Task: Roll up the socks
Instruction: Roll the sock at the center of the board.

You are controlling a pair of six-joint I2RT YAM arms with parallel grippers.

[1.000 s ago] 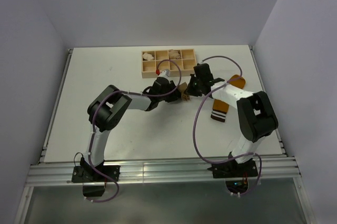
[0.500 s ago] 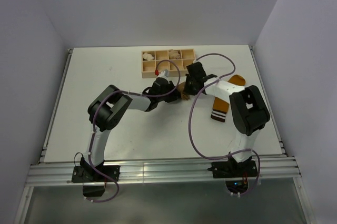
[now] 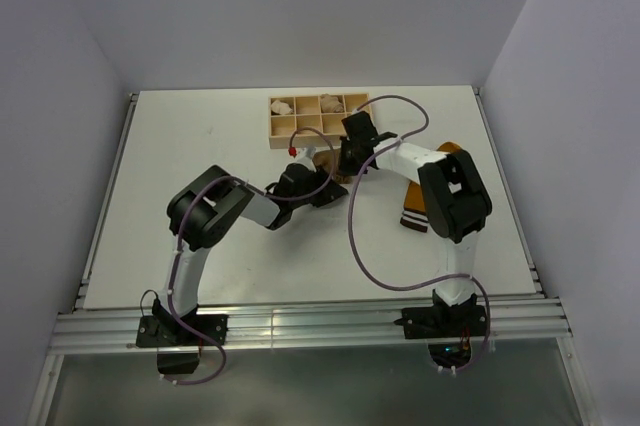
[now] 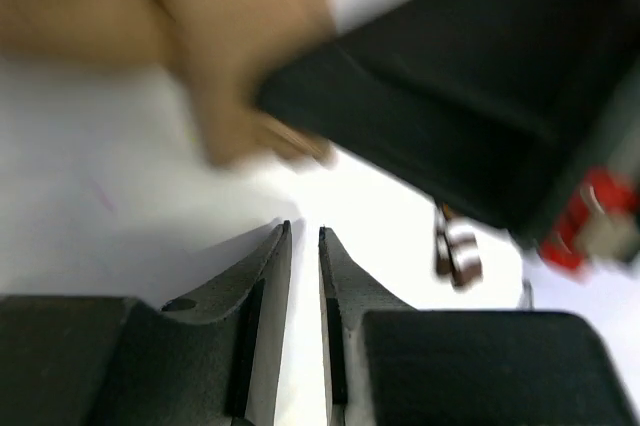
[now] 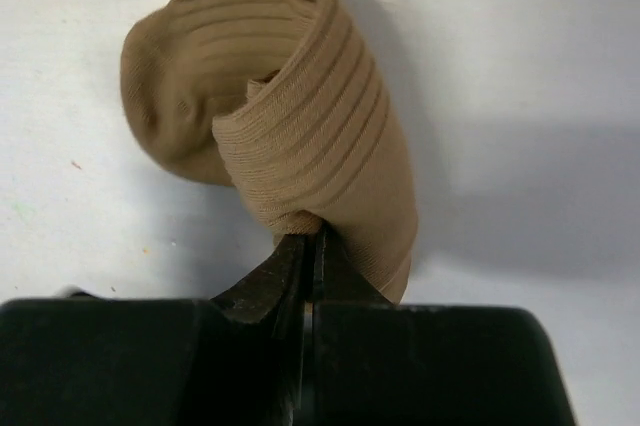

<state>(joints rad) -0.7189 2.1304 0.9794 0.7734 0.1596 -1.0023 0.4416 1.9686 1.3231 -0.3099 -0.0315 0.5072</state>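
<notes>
- While both arms are reaching toward the middle of the white tabletop [image 3: 200, 146], we are seeing the right claw [image 5: 312, 242] clamping fully closed on the plain tan-brown ribbed fabric sock [image 5: 300, 116].
- That sock is sitting curled into a loose roll on the tabletop, and the right fingertips are pinching its outer flap.
- From above, we are finding the roll [image 3: 326, 162] lying between the two claws, just in front of the compartmented wooden tray [image 3: 320, 114].
- The left claw [image 4: 305, 231] is hanging close over the tabletop near the roll. Its jaws are standing a narrow slit apart and gripping nothing, with bare tabletop showing through the gap.
- Through the left wrist camera, we are getting the tan sock only as a blur, with the right claw's black body next to it.
- The mustard-orange fabric sock with the brown-and-white striped cuff [image 3: 416, 214] is lying flat to the right, well apart from the roll, and the right arm is partly covering it.
- Small pale fabric bundles [image 3: 283, 104] are sitting in the tray's far compartments.
</notes>
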